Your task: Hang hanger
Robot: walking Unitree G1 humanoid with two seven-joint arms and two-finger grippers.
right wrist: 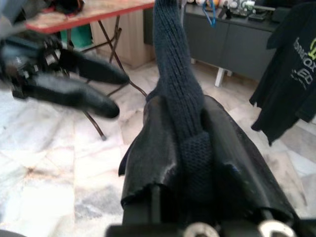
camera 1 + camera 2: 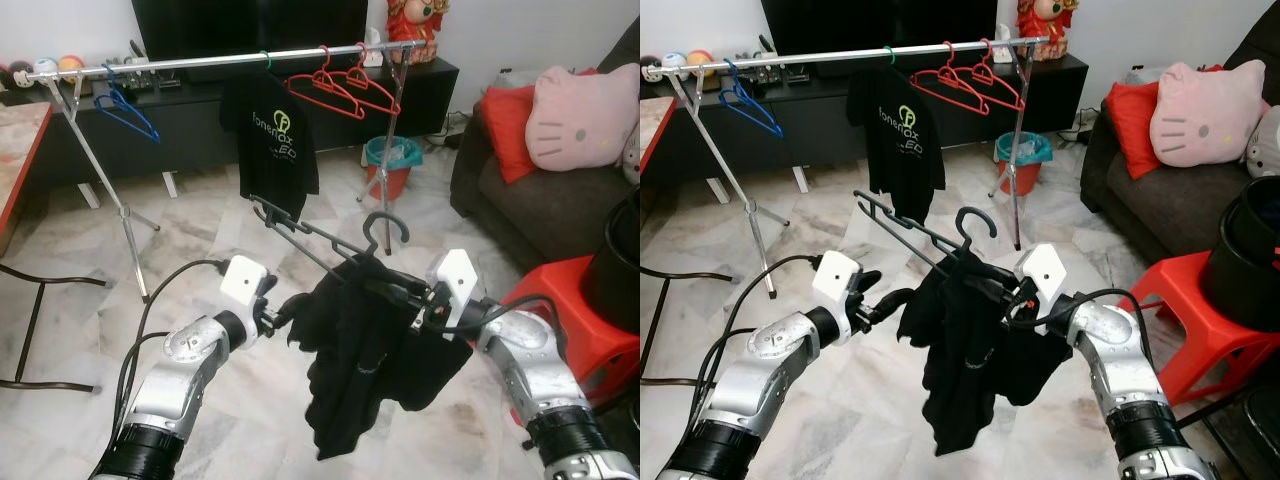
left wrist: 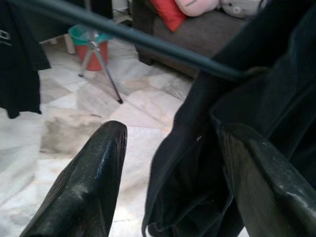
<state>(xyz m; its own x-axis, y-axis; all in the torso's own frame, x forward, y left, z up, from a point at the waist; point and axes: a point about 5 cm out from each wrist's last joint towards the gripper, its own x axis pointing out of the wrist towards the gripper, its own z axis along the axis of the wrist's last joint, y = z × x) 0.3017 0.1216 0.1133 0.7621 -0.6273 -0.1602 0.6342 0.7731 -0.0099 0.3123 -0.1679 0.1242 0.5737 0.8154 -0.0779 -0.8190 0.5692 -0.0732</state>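
Note:
A black hanger (image 2: 310, 235) with its hook (image 2: 388, 228) up carries a black garment (image 2: 350, 370) in front of me, tilted down toward my right. My right gripper (image 2: 398, 290) is shut on the garment-covered right end of the hanger; the right wrist view shows knitted fabric (image 1: 180, 98) pinched between its fingers. At the garment's left edge my left gripper (image 2: 292, 318) is open, one finger (image 3: 94, 173) bare and the other against the cloth. Beyond stands the silver clothes rail (image 2: 230, 60), well above and behind the held hanger.
On the rail hang a blue hanger (image 2: 125, 110), a black T-shirt (image 2: 268, 135) and red hangers (image 2: 340, 85). A red bin with a teal liner (image 2: 392, 160) sits by the rail's right legs. A sofa (image 2: 540, 200), red stool (image 2: 575, 310) and black bucket (image 2: 620, 260) are right; a table (image 2: 20, 150) is left.

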